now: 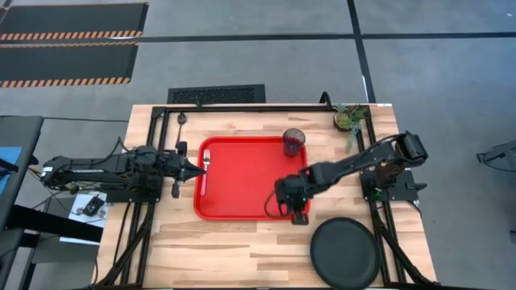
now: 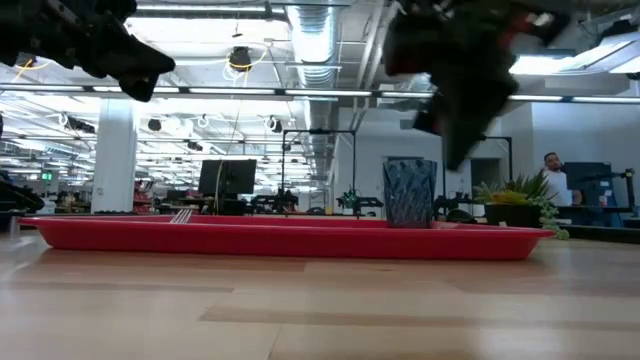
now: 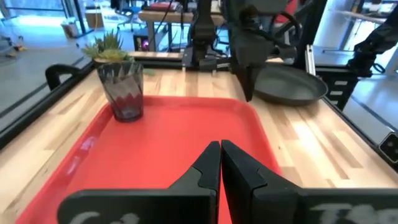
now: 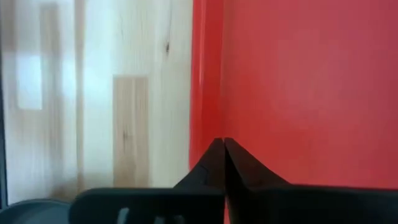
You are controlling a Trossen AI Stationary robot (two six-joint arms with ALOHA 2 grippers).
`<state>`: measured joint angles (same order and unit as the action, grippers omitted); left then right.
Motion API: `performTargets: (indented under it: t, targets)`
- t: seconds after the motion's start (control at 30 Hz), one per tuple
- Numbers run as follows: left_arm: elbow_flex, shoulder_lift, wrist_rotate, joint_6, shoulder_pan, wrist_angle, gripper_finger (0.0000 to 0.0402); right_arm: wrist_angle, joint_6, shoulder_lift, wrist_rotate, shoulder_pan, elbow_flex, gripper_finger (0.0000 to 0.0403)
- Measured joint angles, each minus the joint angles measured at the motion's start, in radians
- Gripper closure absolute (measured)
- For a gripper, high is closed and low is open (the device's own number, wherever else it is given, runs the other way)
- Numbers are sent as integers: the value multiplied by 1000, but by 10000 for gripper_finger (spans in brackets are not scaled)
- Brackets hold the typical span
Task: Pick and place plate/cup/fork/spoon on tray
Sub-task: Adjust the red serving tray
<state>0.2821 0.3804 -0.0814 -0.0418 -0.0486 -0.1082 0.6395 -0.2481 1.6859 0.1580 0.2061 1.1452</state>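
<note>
Both grippers have fingers pressed together, empty. The left gripper (image 1: 196, 167) reaches level over the tray's (image 1: 242, 189) nine-o'clock rim by the fork (image 1: 205, 167); the right gripper (image 1: 282, 201) points down over its five-o'clock corner. Cup (image 1: 293, 142) at one o'clock.

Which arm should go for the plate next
The right. Its pincer hangs over the tray's near right corner, close to the plate on the table; the left pincer is across the tray.
</note>
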Motion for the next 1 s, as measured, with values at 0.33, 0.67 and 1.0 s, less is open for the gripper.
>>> performTargets:
  t: [0.33, 0.67, 1.0]
  targets:
    - [0, 26, 26, -6, 0, 30, 401, -17, -129, 0, -32, 48, -138, 385]
    - [0, 26, 40, -7, -1, 29, 401, -2, -139, 1, -28, 46, -174, 393]
    - [0, 26, 40, -7, -1, 28, 401, 39, -139, 1, -27, 47, -173, 393]
